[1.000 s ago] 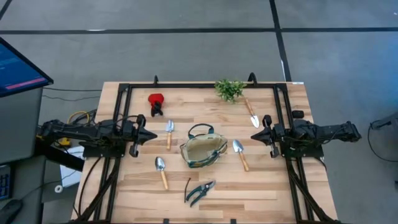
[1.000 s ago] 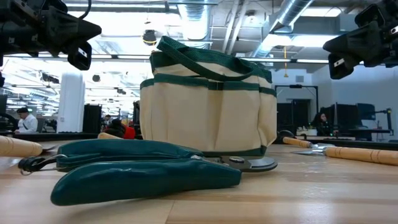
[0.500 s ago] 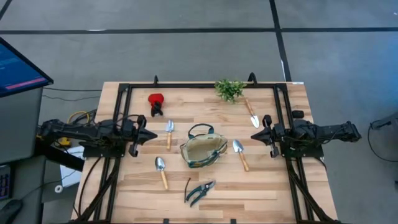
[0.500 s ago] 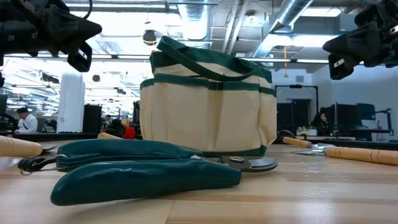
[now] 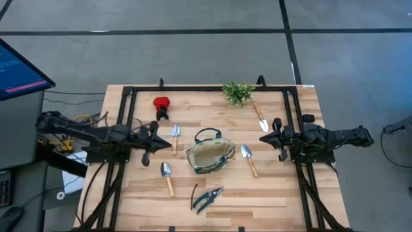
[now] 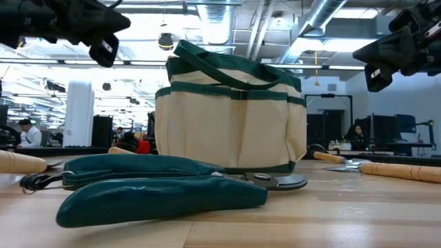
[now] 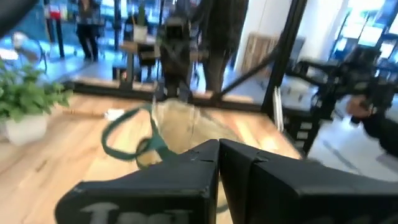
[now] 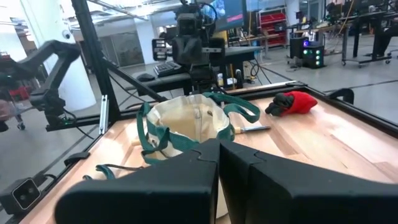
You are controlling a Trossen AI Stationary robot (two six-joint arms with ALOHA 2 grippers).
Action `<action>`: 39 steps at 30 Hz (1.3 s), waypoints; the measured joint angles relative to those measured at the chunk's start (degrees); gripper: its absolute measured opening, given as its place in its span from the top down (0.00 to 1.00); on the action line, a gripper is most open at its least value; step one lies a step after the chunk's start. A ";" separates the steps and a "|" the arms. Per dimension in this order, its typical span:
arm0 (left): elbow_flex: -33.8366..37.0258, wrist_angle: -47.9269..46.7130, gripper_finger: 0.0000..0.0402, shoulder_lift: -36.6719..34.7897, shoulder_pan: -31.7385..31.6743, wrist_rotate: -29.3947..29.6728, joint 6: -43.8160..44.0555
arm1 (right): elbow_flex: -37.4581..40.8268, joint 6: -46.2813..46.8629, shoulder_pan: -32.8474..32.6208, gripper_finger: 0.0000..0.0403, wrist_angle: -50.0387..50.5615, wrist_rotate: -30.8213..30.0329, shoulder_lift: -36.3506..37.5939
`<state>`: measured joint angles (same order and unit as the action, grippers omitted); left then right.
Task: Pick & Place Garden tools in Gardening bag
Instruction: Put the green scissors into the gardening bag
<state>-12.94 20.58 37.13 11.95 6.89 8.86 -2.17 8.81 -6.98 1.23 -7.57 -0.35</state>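
The gardening bag [image 5: 210, 155] stands mid-frame, trowels and pruning shears [image 5: 207, 197] scattered around it. The left gripper [image 5: 156, 140], fingers together, hovers left of it; the right gripper [image 5: 264, 139], fingers together, hovers right.

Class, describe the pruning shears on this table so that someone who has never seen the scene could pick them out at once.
Find the olive-khaki gardening bag in the middle of the wooden table. Look from it toward the table's near edge: the pruning shears lie there alone. Unlike the wooden-handled trowels around the bag, they have two dark handles spread in a V.
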 joint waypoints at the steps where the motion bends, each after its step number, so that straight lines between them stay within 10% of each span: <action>1: -0.97 -0.02 1.00 1.89 0.94 0.05 0.00 | 0.00 -0.11 0.00 1.00 0.00 0.00 -0.01; 18: -15.11 -0.27 1.00 18.43 23.23 22.17 -1.85 | 0.00 -0.16 0.00 1.00 -0.13 0.00 0.00; 39: -26.93 -0.39 1.00 38.25 25.68 9.69 8.13 | 0.00 -0.18 0.02 1.00 -0.50 0.00 0.01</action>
<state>-39.88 20.18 75.38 37.63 16.58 16.99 -2.17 8.63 -6.96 0.73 -7.57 -0.34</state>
